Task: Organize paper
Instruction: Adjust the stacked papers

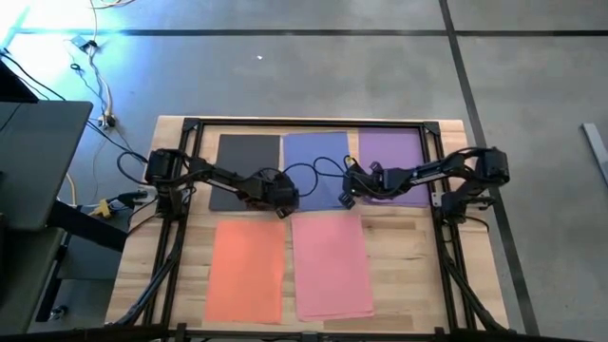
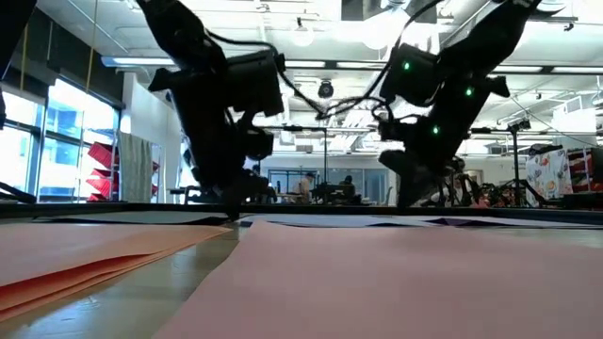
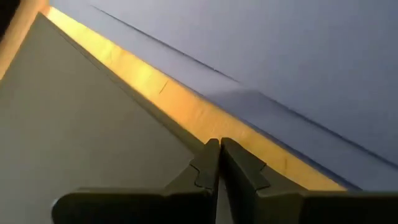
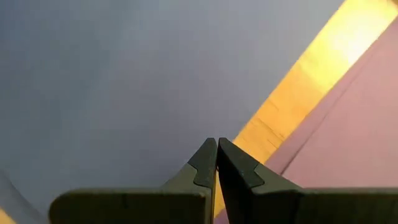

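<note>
Left tool [image 3: 219, 144]: fingers pressed together, empty, tip low at the grey stack's [image 1: 245, 161] near corner, beside the blue stack [image 1: 316, 157].
Right tool [image 4: 217, 144]: also closed, empty, low over blue's near edge, close to pink [image 1: 328, 261].
Stacks: grey, blue, purple [image 1: 394, 157] far row; orange [image 1: 247, 266] and pink near, all flat on tabletop [image 1: 408, 256].
Advice: press lightly and slide a sheet by its edge; closed tips can't pinch flat paper.

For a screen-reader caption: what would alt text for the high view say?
Five paper stacks lie on a wooden table: dark grey stack, blue stack and purple stack in the far row, orange stack and pink stack in the near. The left gripper and right gripper, both shut, flank the blue stack's near corners.
</note>
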`<act>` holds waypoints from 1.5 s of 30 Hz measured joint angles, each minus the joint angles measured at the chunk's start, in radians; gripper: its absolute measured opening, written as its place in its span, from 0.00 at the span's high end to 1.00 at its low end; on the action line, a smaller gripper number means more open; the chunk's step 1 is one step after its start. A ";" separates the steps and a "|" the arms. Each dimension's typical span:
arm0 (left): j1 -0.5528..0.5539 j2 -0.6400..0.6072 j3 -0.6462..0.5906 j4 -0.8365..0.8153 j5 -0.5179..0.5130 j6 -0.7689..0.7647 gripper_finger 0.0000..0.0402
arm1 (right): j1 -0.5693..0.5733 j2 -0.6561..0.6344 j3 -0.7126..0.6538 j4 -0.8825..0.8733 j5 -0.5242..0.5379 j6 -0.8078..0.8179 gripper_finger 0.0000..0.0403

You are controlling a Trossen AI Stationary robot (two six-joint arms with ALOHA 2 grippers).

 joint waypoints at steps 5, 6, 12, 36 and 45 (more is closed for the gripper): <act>0.005 -0.003 -0.026 0.059 0.002 0.013 1.00 | -0.011 0.036 0.000 0.028 -0.046 -0.030 1.00; 0.006 -0.003 -0.029 0.071 0.000 0.026 1.00 | -0.009 0.037 0.000 0.036 -0.048 -0.043 1.00; 0.015 -0.002 -0.029 0.089 -0.013 0.058 1.00 | 0.012 0.035 0.000 0.047 -0.066 -0.126 1.00; -0.104 -0.116 -0.030 0.123 0.407 0.249 1.00 | 0.080 0.000 0.000 0.251 -0.146 -0.237 1.00; -0.073 -0.022 -0.026 0.189 0.334 0.301 1.00 | 0.016 0.018 -0.001 0.277 -0.215 -0.263 1.00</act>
